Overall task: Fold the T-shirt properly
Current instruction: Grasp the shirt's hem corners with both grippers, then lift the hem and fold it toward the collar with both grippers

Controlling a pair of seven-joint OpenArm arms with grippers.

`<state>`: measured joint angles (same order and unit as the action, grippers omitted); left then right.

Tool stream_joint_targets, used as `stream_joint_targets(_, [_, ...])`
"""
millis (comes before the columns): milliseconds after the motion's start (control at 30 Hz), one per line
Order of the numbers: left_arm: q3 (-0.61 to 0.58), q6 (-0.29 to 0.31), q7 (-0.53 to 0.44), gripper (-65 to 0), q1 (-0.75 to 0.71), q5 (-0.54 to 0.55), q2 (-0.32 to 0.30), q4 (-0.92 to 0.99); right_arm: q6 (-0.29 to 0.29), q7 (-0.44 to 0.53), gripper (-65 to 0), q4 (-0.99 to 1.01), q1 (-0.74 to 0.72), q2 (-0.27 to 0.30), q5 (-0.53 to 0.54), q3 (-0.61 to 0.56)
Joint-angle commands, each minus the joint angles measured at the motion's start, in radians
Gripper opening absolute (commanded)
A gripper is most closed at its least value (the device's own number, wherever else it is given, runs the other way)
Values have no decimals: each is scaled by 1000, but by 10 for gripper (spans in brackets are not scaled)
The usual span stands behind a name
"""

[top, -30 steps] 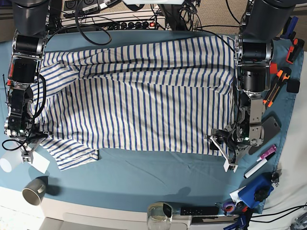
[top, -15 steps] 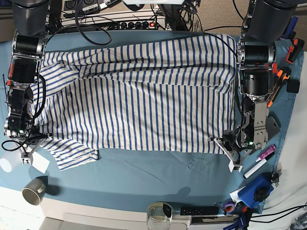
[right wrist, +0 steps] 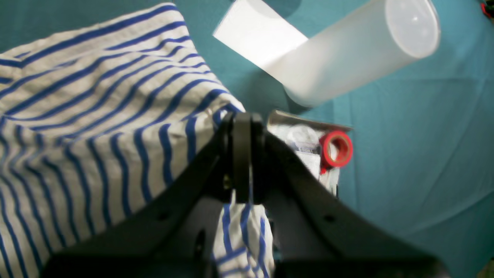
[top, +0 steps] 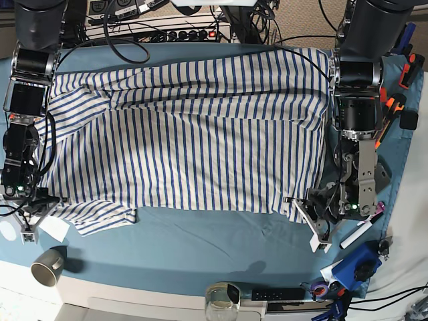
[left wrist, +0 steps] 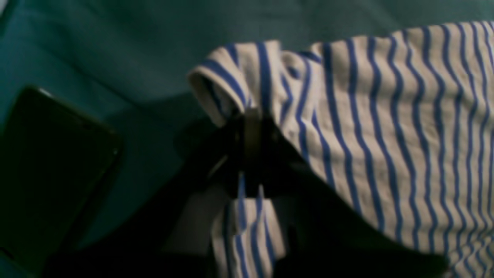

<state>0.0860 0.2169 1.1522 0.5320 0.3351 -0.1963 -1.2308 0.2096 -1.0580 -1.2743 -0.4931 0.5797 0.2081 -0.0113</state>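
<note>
Jaws of both grippers pinch the T-shirt [top: 194, 147]; no writing legible.

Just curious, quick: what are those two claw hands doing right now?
Left gripper: shut on the T-shirt, pinching its corner.
Right gripper: shut on the T-shirt, pinching its edge.

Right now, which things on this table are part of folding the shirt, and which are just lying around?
In the job:
T-shirt
left end effector, shut on its corner
right end effector, shut on its edge

Lying about:
frosted cup
red tape roll
mug
markers
</note>
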Motion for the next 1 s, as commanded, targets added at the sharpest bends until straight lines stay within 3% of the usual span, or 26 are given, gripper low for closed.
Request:
stream_joint_targets(0, [2,1,5,-650,33,10,-3,-31,-1,10,-650,-14,-31,22,6,7])
stream_joint_targets(300, [2,-20,106,-650,27,10,-27,-109,-1,-55,-650,-15,-28,60,83,18])
stream_joint_targets(500, [2,-37,124,-650,-3,11,-68,-114,8,-72,-650,-15,7,66,185,176])
stream_joint_targets(700, [6,-37,140,-650,-24,10,-90,-123,83,-110,-650,-15,69,66,286,338])
stream_joint_targets(967, [17,-32,148,-650,-71,26,-90,-202,143,-152,-650,-16,126,68,360,396])
